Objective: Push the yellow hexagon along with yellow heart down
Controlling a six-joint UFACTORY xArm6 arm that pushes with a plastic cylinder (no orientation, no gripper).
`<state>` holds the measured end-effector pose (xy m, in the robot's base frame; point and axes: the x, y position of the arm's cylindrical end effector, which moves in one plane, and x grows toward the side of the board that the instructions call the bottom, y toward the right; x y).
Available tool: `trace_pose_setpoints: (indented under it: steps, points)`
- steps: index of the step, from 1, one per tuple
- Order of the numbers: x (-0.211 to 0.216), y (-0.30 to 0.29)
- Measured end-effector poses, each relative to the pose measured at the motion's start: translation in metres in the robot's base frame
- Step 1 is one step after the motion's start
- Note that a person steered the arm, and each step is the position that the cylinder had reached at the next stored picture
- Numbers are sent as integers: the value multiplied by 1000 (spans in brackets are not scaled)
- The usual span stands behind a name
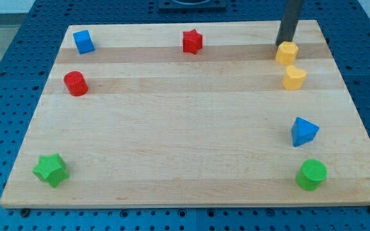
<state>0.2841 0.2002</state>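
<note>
The yellow hexagon (287, 52) sits near the view's top right of the wooden board (185, 128). The yellow heart (294, 77) lies just below it, very close, slightly to the right. My tip (282, 43) is at the hexagon's upper left edge, touching or almost touching it, with the dark rod rising out of the view's top.
A blue triangle (304, 131) and a green cylinder (311, 174) lie below the heart on the right side. A red star (192, 41), a blue cube (83, 42), a red cylinder (76, 83) and a green star (50, 169) lie further left.
</note>
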Motion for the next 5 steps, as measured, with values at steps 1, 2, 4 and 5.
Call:
trace_pose_setpoints:
  steps: [1,2,4,5]
  points:
    - [26,2]
    - [54,2]
    - [99,2]
    - [121,2]
